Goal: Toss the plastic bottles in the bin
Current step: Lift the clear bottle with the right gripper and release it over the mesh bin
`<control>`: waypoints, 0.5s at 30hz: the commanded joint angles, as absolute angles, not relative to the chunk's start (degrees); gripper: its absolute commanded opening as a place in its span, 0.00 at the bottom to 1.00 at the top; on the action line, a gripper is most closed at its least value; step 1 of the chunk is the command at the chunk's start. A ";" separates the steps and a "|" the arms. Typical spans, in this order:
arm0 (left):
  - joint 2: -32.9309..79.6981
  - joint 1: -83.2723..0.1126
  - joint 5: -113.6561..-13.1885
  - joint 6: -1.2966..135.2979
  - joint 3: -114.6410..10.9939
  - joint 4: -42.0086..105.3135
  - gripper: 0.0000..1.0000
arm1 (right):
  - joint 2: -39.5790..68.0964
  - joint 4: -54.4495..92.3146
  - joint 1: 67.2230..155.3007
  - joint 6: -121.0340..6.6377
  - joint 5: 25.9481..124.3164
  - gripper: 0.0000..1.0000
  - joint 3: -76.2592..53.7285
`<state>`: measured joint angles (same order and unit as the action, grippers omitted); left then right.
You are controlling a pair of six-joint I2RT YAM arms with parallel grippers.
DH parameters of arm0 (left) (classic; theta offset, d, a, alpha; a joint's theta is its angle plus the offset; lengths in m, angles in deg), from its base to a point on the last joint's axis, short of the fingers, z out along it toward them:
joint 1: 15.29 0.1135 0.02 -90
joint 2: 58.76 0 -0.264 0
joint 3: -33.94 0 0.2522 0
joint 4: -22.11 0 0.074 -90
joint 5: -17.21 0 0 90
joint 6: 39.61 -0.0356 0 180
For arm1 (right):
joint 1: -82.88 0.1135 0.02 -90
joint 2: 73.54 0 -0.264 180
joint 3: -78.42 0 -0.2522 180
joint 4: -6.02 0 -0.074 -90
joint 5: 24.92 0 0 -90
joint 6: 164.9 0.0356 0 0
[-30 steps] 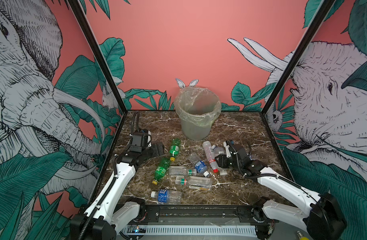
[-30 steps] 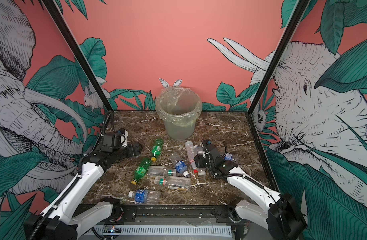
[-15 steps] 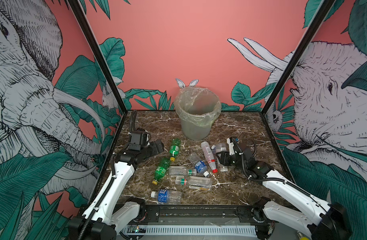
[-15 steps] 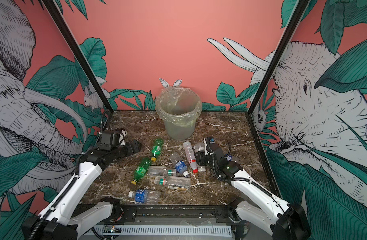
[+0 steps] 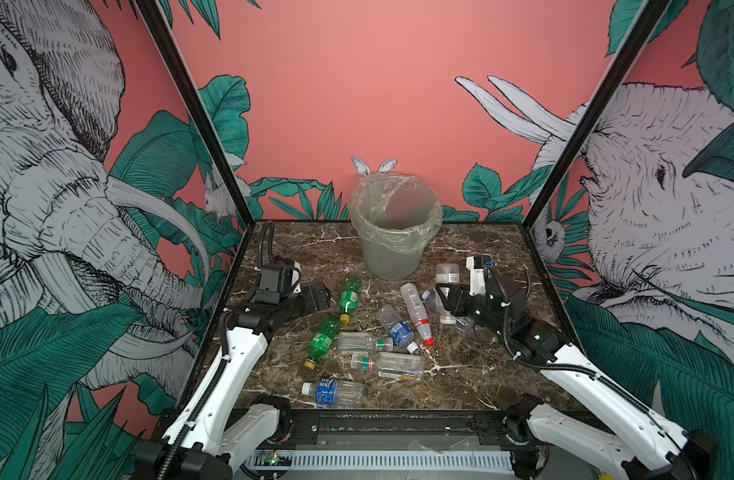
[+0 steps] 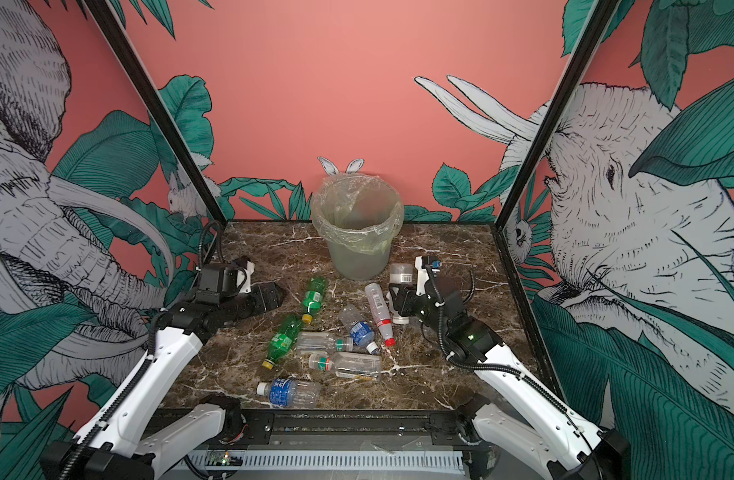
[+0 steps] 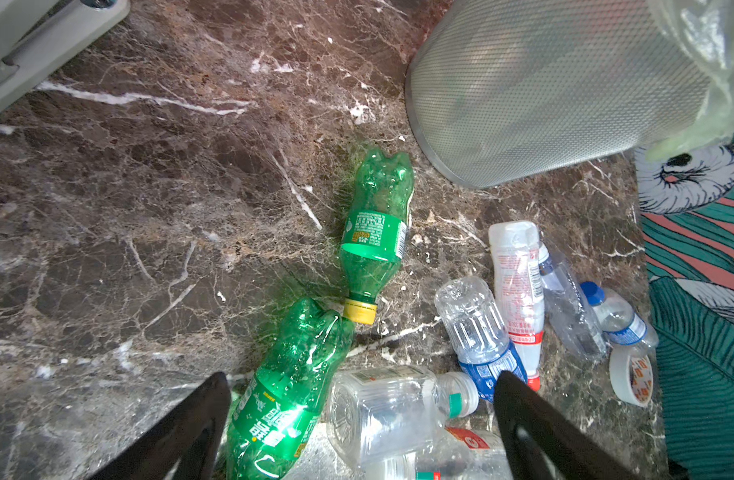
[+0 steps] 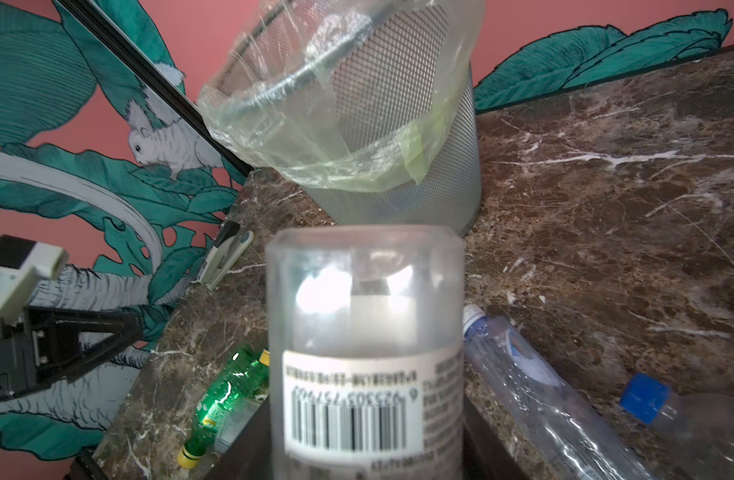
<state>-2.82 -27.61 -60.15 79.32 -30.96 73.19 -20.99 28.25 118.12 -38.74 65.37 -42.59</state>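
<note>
My right gripper [image 5: 448, 297] [image 6: 398, 297] is shut on a clear plastic bottle with a barcode label [image 5: 447, 274] [image 6: 400, 272] [image 8: 365, 332]. It holds the bottle on end, cap down, right of the pile. The mesh bin [image 5: 392, 232] [image 6: 357, 232] [image 8: 398, 124] with its bag liner stands behind it. Several more bottles lie on the marble, among them two green ones [image 5: 350, 297] [image 5: 323, 340] [image 7: 375, 232] and a red-capped one [image 5: 415, 311]. My left gripper [image 5: 319, 295] [image 6: 272, 295] [image 7: 362, 376] hangs open and empty left of the pile.
A white-and-black stapler [image 8: 224, 257] lies near the back left wall. A roll of tape [image 7: 631, 378] sits beside a blue-capped bottle [image 7: 618, 316] [image 8: 544, 386]. Black frame posts and printed walls close in both sides of the table [image 5: 481, 374].
My right gripper has risen and drawn slightly back with the barcode bottle, which now stands higher off the table. The left arm has barely moved.
</note>
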 commanded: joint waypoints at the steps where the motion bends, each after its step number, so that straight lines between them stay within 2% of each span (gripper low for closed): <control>1: -3.80 -27.26 -57.85 77.49 -29.07 70.26 0.99 | -19.31 16.30 118.39 -33.86 67.09 0.51 -42.55; 8: -1.61 -27.22 -55.52 76.89 -28.91 70.18 0.99 | -18.10 13.78 118.39 -32.97 67.82 0.50 -42.43; 11: -1.83 -26.94 -58.33 76.63 -27.98 71.19 0.99 | -19.79 14.84 118.39 -34.56 65.57 0.51 -44.44; 15: -0.78 -26.63 -56.66 76.95 -27.36 70.89 0.99 | -23.75 12.35 118.39 -33.45 64.73 0.51 -49.74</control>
<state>-1.20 -27.06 -57.24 77.46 -28.18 70.79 -21.10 16.38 118.12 -33.93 66.12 -47.15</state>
